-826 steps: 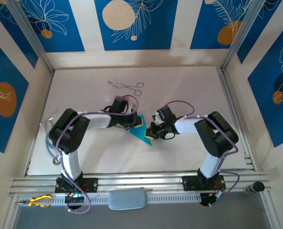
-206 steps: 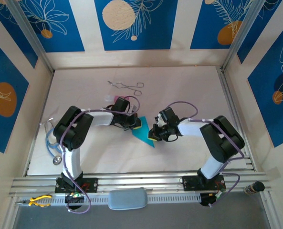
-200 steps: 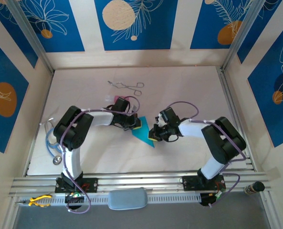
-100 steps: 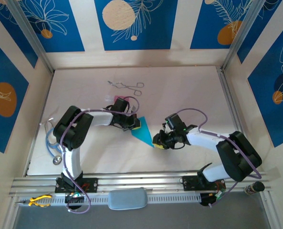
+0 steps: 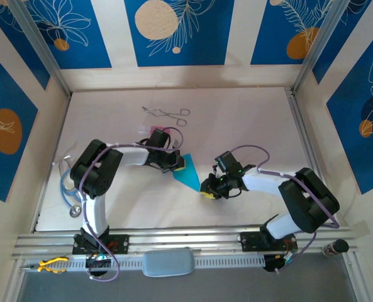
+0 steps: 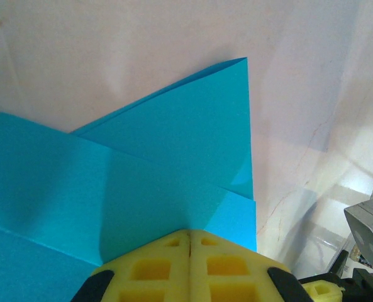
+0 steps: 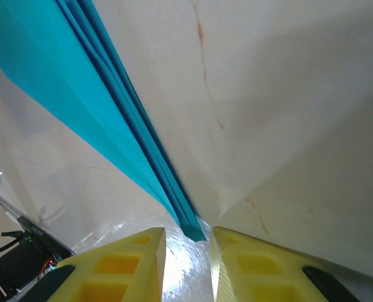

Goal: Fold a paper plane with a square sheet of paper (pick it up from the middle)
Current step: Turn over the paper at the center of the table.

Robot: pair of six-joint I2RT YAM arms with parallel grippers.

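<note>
Top external view: you see two arms reaching toward each other over a pale table [image 5: 249, 119]. One paper plane [image 5: 187, 177], a narrow cyan-blue wedge, lies flat near the table's middle with its point aimed at the near edge. The left gripper [image 5: 178, 167] sits at the wedge's wide far end. The right gripper [image 5: 206, 190] sits at its pointed near end. One pair of metal forceps [image 5: 167, 113] lies well apart toward the far wall. One small pink block [image 5: 155, 130] peeks out just behind the left arm's wrist.

Left wrist view: the left gripper [image 6: 189, 242] is clenched, its two yellow pads pressed together with only a thin seam between them. Their tips meet the paper plane [image 6: 173, 163] at a folded edge. You cannot tell whether any paper is pinched in the seam. Two layered flaps of the cyan-blue paper spread out ahead of the pads, lying on the table.

Right wrist view: the right gripper [image 7: 187, 242] is released, with a narrow gap between its two yellow fingers [image 7: 136, 251]. The sharp tip of the paper plane [image 7: 92, 107] reaches into that gap. It lies low on the table, with bare surface showing on either side. Several stacked folds run back along the wedge's edge.
</note>
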